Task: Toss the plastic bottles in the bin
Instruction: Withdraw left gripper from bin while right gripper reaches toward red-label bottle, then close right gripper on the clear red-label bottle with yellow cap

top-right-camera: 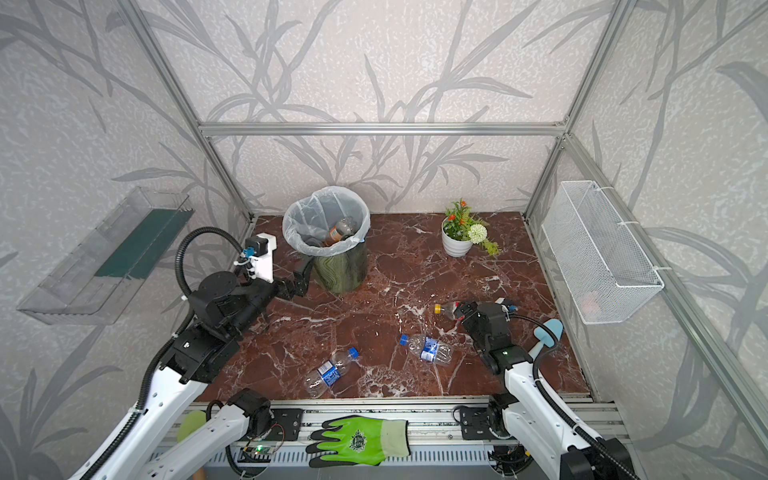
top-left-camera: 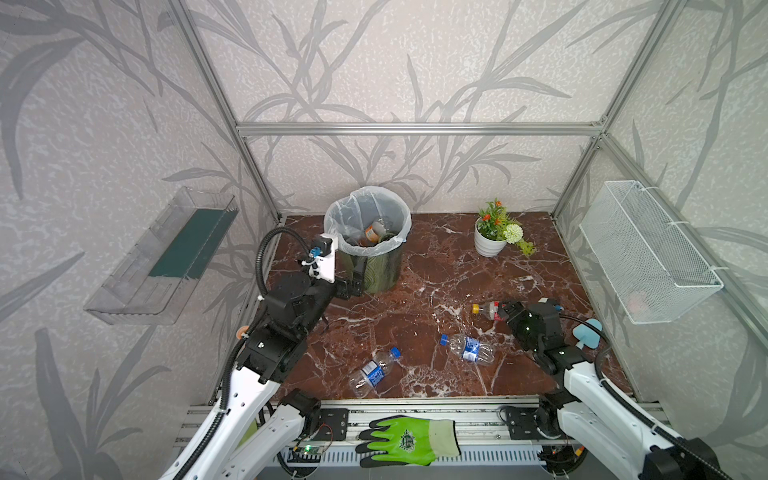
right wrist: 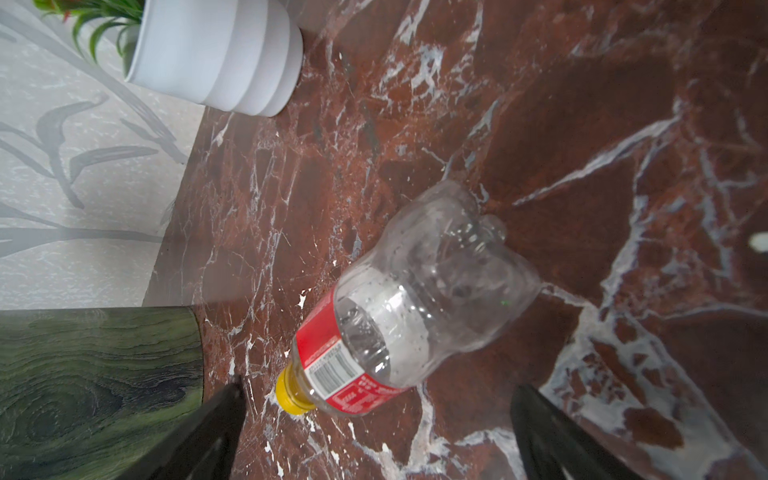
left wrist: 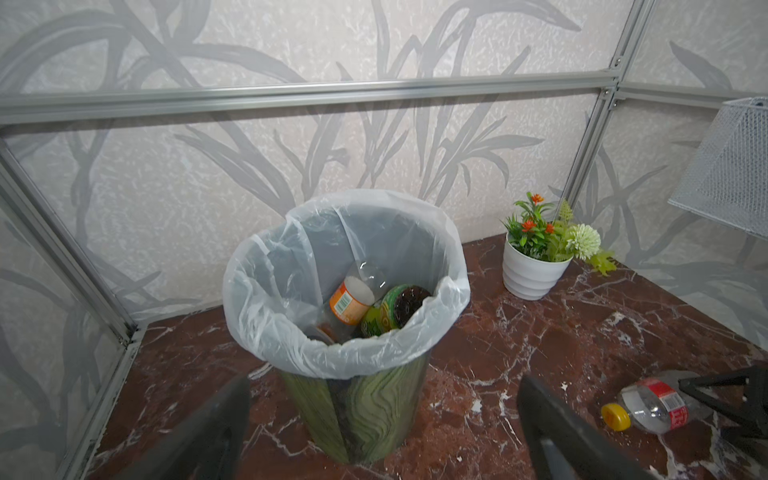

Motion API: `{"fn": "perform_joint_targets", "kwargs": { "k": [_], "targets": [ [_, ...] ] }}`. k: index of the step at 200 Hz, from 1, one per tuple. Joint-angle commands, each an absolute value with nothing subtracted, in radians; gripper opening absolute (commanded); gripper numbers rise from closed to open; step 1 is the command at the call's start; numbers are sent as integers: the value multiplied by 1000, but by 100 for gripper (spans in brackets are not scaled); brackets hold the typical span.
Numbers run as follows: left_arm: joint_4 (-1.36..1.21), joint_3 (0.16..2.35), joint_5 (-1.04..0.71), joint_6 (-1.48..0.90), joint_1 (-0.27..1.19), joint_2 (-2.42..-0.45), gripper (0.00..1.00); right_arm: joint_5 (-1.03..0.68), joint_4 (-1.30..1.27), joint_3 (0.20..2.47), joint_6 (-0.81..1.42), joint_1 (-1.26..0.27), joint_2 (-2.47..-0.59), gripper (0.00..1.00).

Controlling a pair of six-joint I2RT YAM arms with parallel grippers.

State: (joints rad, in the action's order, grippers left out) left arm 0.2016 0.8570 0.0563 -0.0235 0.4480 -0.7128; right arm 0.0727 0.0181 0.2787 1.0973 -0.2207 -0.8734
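Below the left end effector (left wrist: pixel 384 395) and the right end effector (right wrist: pixel 378 395): smooth, glossy marble-look tabletop (top-left-camera: pixel 415 291), white-veined. Ahead of the left one: bin (left wrist: pixel 374 415) in dark green wood-grain finish with a faint sheen, lined with a thin, crinkled, translucent plastic bag (left wrist: pixel 266 291). Just ahead of the right one: bottle (right wrist: pixel 436 291) of clear dented plastic, glossy printed label (right wrist: pixel 320 345), smooth plastic cap (right wrist: pixel 291 395). Farther ahead: ribbed pot (right wrist: pixel 216 54), smooth matt white. Off to its right: basket (top-left-camera: pixel 648 249) of white-coated wire mesh. Matt black fingers (left wrist: pixel 208 436). Behind both: knit cloth glove (top-left-camera: pixel 411 440), rubbery-coated. Brushed aluminium frame (top-left-camera: pixel 415 128).
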Motion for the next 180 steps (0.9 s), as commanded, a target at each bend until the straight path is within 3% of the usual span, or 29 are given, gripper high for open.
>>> {"fn": "perform_joint_targets", "kwargs": {
  "k": [1, 91, 125, 180],
  "targets": [
    [251, 827, 128, -47, 474, -676, 99, 59, -22, 318, 1126, -216, -943, 99],
    [293, 756, 199, -48, 494, -588, 99, 23, 25, 535, 1054, -216, -1322, 97],
    [317, 754, 219, -36, 493, -568, 99, -21, 35, 608, 999, -216, -1450, 84],
    [340, 738, 248, -42, 493, -543, 99, -45, -24, 649, 965, -222, -1521, 48]
  ]
}}
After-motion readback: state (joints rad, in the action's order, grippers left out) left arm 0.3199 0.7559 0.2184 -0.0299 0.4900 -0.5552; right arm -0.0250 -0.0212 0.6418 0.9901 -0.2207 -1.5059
